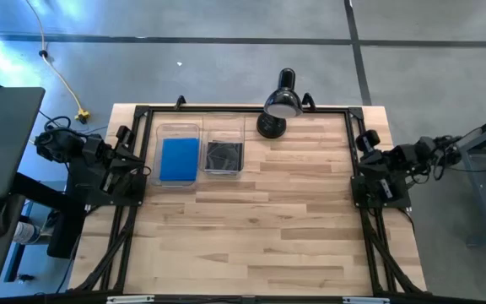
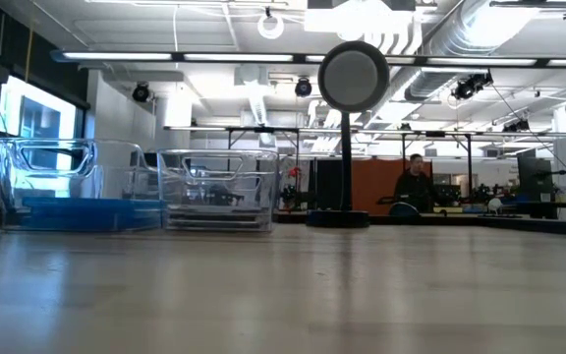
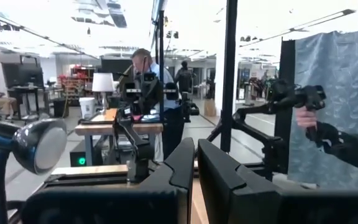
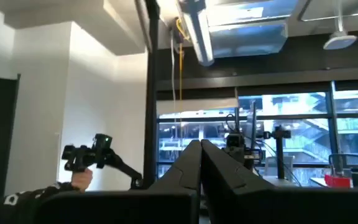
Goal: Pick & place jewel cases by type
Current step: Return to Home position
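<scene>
Two clear bins stand side by side at the table's far left. The left bin [image 1: 179,128] holds translucent blue jewel cases [image 1: 179,159], lying flat on its floor [image 2: 91,211]. The right bin [image 1: 224,127] holds dark jewel cases [image 1: 224,156], a flat stack [image 2: 214,218]. My left arm [image 1: 99,165] is folded back at the table's left edge, and its gripper [image 3: 196,168] is shut on nothing, raised and aimed across the table. My right arm [image 1: 386,169] is folded back at the right edge, its gripper [image 4: 199,165] likewise shut on nothing, tipped upward.
A black desk lamp [image 1: 281,105] stands at the far edge, right of the bins, its round head [image 2: 354,76] high above the table. The wooden tabletop [image 1: 260,228] spreads in front of the bins. People stand in the room beyond; a hand holds a device [image 3: 303,99].
</scene>
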